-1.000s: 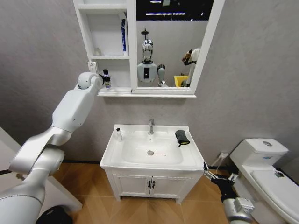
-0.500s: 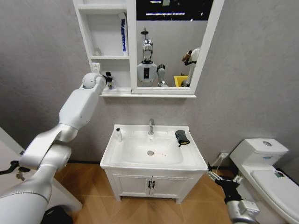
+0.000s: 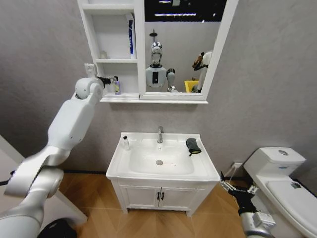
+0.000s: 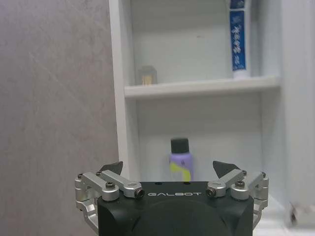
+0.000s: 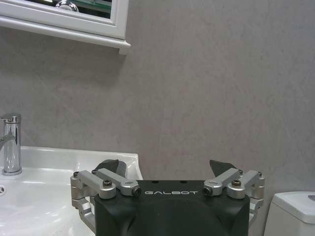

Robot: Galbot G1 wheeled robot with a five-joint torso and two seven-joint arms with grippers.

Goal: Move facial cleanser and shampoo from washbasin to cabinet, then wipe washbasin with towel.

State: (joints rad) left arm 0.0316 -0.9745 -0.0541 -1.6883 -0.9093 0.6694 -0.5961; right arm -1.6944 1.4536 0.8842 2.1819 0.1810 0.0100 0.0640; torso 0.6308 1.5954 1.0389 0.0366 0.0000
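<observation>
My left gripper (image 3: 108,79) (image 4: 171,168) is open and held just in front of the cabinet's (image 3: 139,49) lowest shelf. A small purple bottle (image 3: 117,87) (image 4: 180,164) with a black cap stands free on that shelf, a little beyond the fingertips. On the left rim of the washbasin (image 3: 119,168) (image 5: 54,156) a small white bottle (image 3: 126,143) stands upright. The dark towel (image 3: 193,146) lies on the basin's right rim. My right gripper (image 3: 237,188) (image 5: 166,167) hangs open and empty, low beside the vanity's front right corner.
A blue-and-white tube (image 3: 130,37) (image 4: 237,42) and a small pale item (image 4: 146,76) stand on the middle shelf (image 4: 197,87). The chrome tap (image 3: 160,134) (image 5: 11,142) rises at the basin's back. A toilet (image 3: 282,173) stands to the right.
My left gripper has let go of the purple bottle and drawn back leftward from the shelf. The right gripper shifted slightly and then held still.
</observation>
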